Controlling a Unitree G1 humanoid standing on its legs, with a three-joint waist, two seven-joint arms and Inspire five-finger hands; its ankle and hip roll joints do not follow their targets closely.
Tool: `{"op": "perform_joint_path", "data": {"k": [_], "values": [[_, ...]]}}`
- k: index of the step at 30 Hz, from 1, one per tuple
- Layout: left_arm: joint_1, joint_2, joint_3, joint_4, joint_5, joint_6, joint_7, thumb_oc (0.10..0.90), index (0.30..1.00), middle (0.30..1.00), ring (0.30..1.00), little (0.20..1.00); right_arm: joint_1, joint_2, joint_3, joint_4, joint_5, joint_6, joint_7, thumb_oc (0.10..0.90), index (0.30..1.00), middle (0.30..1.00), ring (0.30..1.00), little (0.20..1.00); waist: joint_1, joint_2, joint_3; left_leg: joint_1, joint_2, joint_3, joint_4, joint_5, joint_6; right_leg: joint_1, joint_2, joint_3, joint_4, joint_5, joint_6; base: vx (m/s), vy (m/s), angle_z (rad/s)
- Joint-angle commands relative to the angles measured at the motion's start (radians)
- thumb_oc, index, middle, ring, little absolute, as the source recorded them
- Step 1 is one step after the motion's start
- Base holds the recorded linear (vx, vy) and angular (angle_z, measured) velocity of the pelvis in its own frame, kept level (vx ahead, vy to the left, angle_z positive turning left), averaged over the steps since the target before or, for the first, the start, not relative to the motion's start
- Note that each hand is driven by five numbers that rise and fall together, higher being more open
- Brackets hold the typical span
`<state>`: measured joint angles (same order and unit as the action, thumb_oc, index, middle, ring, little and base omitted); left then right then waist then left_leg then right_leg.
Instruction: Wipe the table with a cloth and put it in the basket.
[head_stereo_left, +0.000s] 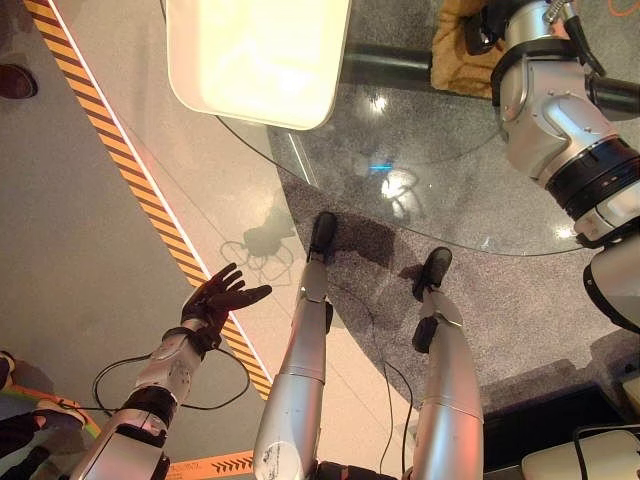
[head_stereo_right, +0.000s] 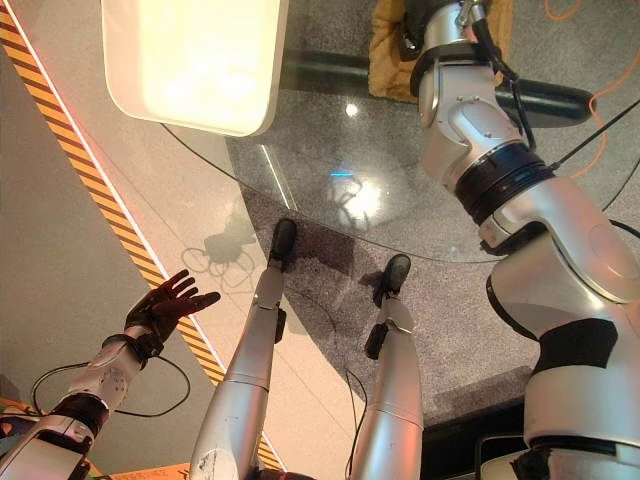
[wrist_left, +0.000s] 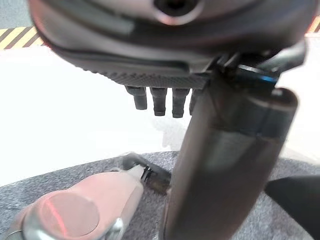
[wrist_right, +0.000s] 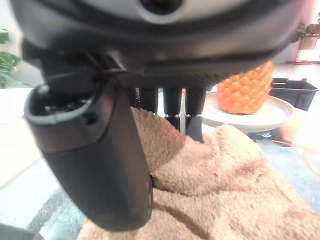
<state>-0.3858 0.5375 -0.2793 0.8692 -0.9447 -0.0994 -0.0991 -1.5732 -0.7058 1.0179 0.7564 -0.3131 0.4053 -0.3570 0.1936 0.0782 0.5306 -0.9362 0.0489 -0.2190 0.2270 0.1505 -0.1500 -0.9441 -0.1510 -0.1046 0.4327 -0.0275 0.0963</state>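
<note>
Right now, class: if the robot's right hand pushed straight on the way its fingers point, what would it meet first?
The right hand rests on the tan cloth on the glass table. Straight on, it probably meets more cloth, then the orange pineapple-like object on its white plate; depth is uncertain.

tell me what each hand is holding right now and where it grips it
The right hand rests on the tan cloth on the glass table; whether its fingers grip it cannot be told. The left hand is open and holds nothing.
</note>
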Motion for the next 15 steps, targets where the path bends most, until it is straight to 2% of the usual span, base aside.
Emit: {"op": "perform_joint_path", "data": {"k": [1,8,14,15], "values": [[0.045,0.004,0.014,0.021,0.012,-0.033,0.02,0.8,0.9,0.9,0.9,0.9,-0.049,0.042,-0.014,-0.131,-0.038,-0.074,-0.033,0.1,0.3,0.3,0.3,0.2,0.017,0.004,-0.011,0.037,-0.136,0.085,0.051,-0.097,0.138,0.087,0.074,-0.102,-0.098,-0.013,-0.035,0.0,0.0,0.0],[0.04,-0.005,0.034,0.023,-0.018,-0.069,0.054,0.8,0.9,0.9,0.9,0.9,-0.043,0.048,-0.028,-0.149,-0.007,-0.047,-0.052,0.1,0.3,0.3,0.3,0.2,0.014,0.002,-0.011,0.044,-0.136,0.087,0.052,-0.099,0.139,0.091,0.078,-0.098,-0.091,-0.018,-0.039,0.0,0.0,0.0],[0.008,0.002,0.113,-0.041,-0.094,-0.22,0.23,0.8,0.9,0.9,0.9,0.9,0.025,0.026,-0.123,-0.113,0.146,-0.047,-0.181,0.1,0.3,0.3,0.3,0.2,0.004,0.001,-0.011,0.063,-0.129,0.093,0.046,-0.1,0.134,0.099,0.083,-0.089,-0.075,-0.032,-0.044,-0.01,0.023,0.0],[-0.01,0.006,0.129,-0.059,-0.094,-0.24,0.248,0.8,0.9,0.9,0.9,0.9,0.027,0.019,-0.141,-0.115,0.16,-0.047,-0.198,0.1,0.3,0.3,0.3,0.2,0.003,0.001,-0.011,0.035,-0.129,0.095,0.042,-0.068,0.137,0.075,0.083,-0.1,-0.083,-0.001,-0.051,-0.06,0.04,0.0]]}}
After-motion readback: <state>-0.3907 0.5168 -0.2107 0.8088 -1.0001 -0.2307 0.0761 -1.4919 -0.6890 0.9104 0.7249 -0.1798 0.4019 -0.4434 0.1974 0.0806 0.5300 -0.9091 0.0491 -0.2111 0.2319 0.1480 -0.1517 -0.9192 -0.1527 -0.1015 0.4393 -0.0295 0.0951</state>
